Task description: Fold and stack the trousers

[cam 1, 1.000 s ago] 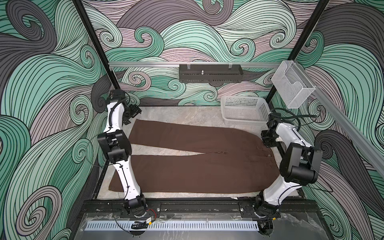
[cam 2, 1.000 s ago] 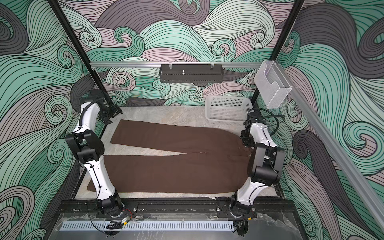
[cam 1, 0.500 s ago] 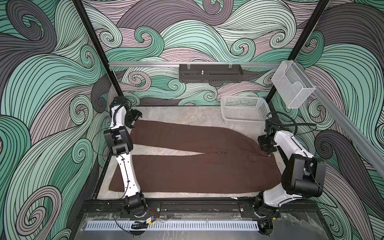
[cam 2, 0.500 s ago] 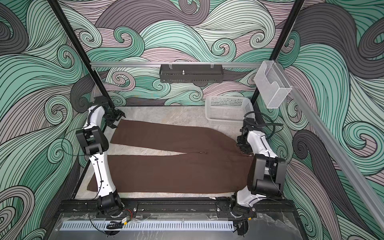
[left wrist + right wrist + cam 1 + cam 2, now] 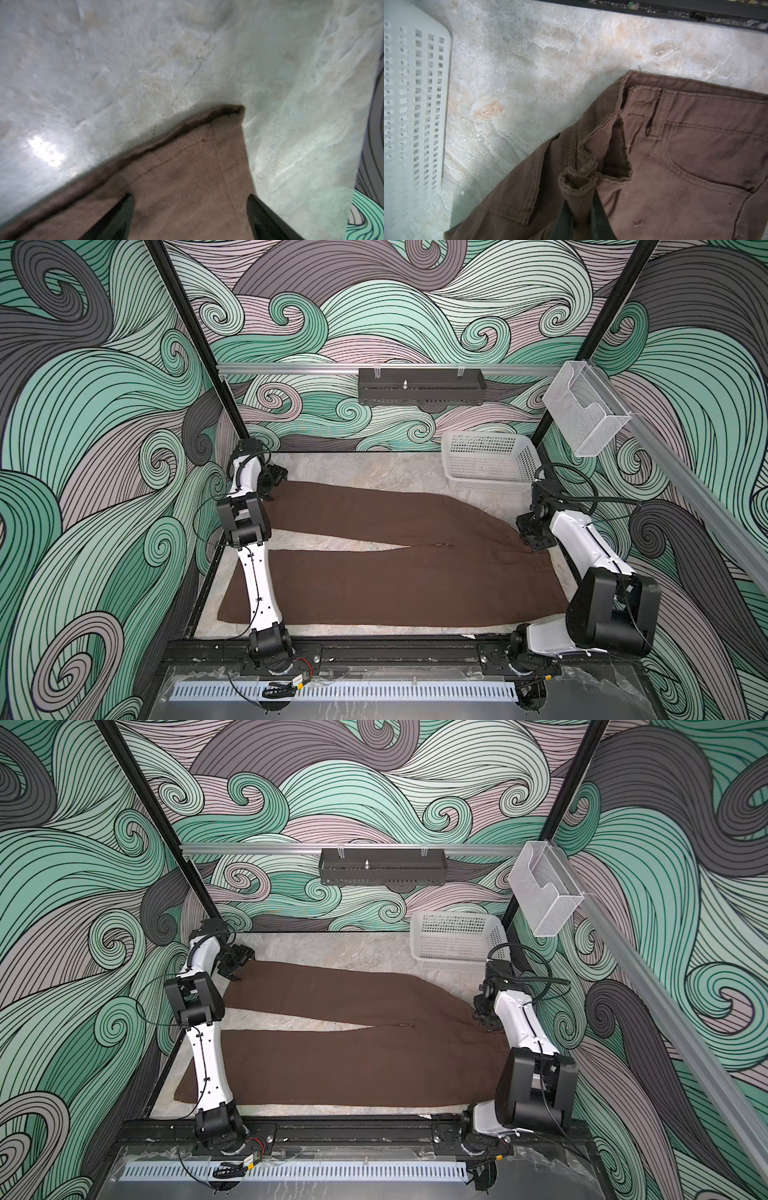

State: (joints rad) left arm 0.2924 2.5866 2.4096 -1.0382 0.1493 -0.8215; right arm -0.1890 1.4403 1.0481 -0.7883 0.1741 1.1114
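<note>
The left hand (image 5: 190,197) has come down, wide open, over the leg end of the trousers (image 5: 415,585) at 10 o'clock (right hand (image 5: 582,209) pinches the waistband, 3 o'clock). The fold looks ready to start.

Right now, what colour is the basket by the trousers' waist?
White, with rows of small square holes; the basket shows best in the right wrist view.

Robotics lab cell: swirl-printed walls (image 5: 104,448) on black posts (image 5: 204,344), aluminium rail (image 5: 291,369), left arm (image 5: 257,572) and right arm (image 5: 582,539) bolted to base bar (image 5: 395,651).
</note>
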